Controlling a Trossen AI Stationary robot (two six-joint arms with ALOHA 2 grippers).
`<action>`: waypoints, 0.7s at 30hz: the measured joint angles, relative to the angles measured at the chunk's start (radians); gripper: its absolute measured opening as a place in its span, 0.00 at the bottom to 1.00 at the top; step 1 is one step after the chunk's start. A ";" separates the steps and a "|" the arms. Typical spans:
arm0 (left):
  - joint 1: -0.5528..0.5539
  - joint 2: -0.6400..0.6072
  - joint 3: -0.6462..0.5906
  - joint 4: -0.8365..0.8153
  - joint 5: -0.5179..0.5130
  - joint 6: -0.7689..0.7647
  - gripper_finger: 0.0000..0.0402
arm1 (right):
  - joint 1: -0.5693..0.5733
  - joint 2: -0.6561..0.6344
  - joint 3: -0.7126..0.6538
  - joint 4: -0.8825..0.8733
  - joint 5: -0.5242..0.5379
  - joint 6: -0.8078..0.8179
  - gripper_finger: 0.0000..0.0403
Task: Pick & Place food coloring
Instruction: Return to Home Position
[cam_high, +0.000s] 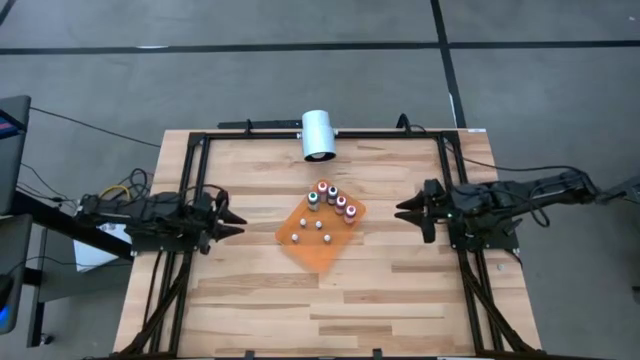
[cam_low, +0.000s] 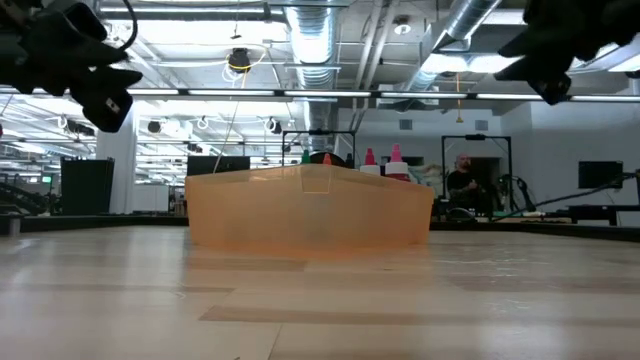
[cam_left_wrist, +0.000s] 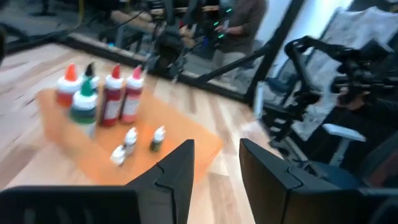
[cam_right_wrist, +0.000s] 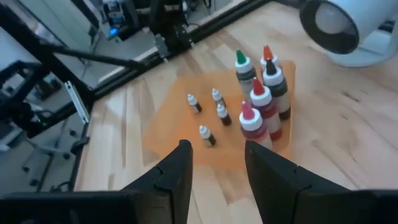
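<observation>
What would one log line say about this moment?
left end effector: open, empty, left of orange bin | right end effector: open, empty, right of bin | food coloring bottles: upright in bin

In the low view the orange bin (cam_low: 310, 215) hides the small food coloring (cam_high: 318, 224); overhead, I can tell cap colours.

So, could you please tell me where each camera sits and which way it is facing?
High: above the table, straight down; shows left end effector and right end effector.
Low: table-top height, level toward the orange bin; arms at top corners.
Left wrist: on the left arm, facing the bin; own fingers show.
Right wrist: on the right arm, likewise, fingers too.
Shared: both wrist views see the bottles.
</observation>
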 joint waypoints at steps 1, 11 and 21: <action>0.009 0.001 0.000 -0.010 -0.001 -0.004 0.30 | 0.011 -0.021 -0.023 0.012 0.013 0.012 0.34; 0.055 0.002 0.000 -0.007 0.015 0.033 0.30 | 0.114 -0.317 -0.121 -0.056 0.218 0.010 0.33; 0.058 0.002 0.000 0.059 0.141 0.139 0.30 | 0.165 -0.536 -0.124 -0.108 0.189 -0.133 0.33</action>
